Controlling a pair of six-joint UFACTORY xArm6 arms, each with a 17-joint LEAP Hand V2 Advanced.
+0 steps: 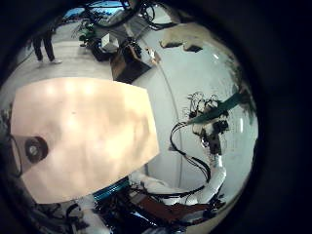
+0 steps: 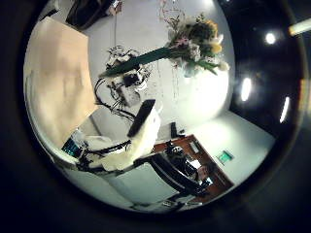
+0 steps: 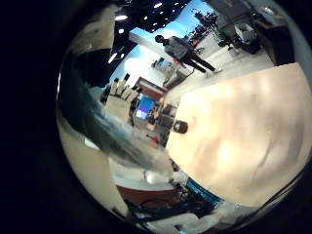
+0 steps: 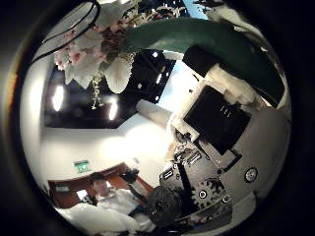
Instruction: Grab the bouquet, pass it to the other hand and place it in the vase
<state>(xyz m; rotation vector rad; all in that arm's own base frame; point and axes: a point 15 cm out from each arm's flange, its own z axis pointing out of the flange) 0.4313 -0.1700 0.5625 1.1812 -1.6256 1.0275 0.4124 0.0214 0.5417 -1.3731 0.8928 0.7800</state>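
Observation:
The bouquet is held up in the air, away from the table, its wrapped stem slanting down into a hand curled round it. That same stem and hand show small and far off in the left little finger side view. Close to the right palm, the bouquet's wrap crosses the view, with its flowers at one end and my right hand against it. The small round vase stands upright on the table; the vase sits near the table's edge. My left hand's fingers show, spread open.
My white left thumb reaches between the left palm and the held bouquet. Beyond the table stand a desk and other room furniture. The tabletop around the vase is bare.

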